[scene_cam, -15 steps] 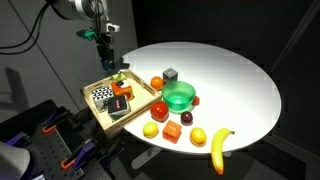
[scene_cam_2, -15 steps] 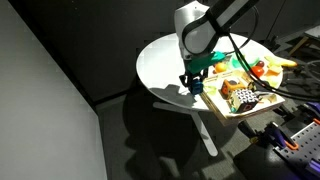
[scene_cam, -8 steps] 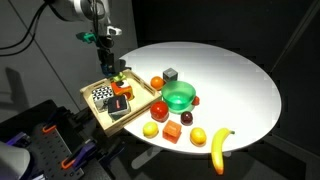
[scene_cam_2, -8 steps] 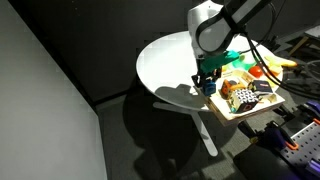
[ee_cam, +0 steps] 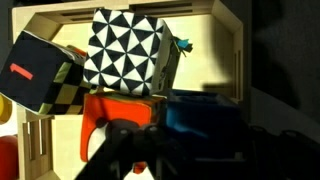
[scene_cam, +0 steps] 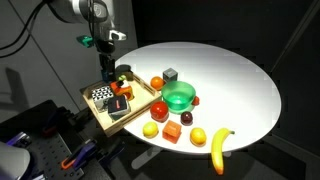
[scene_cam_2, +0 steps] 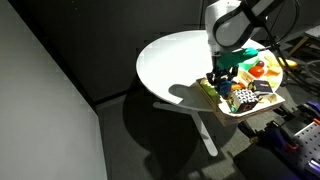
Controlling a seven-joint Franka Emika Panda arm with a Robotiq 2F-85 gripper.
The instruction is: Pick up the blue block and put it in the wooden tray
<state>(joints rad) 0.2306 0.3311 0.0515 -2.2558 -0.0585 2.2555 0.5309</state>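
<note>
In both exterior views I see the gripper hanging low over the wooden tray, which sits at the edge of the round white table on the side where the arm comes in. From out there the fingertips are too small and dark for me to read.

The wrist view gives me what those two cannot. It looks straight down into the tray, with the blue block large and close, right at the fingers. As far as I can judge from the dim lower part of that picture, the fingers are opening around the blue block, some way above the tray floor. Beside it lie an orange-red piece, a cube with black and white triangles and a dark box with a red mark, all inside the rim.

Only an exterior view shows me the rest of the table: a green bowl near the middle, a dark grey cube just behind it, and a banana at the near edge.
</note>
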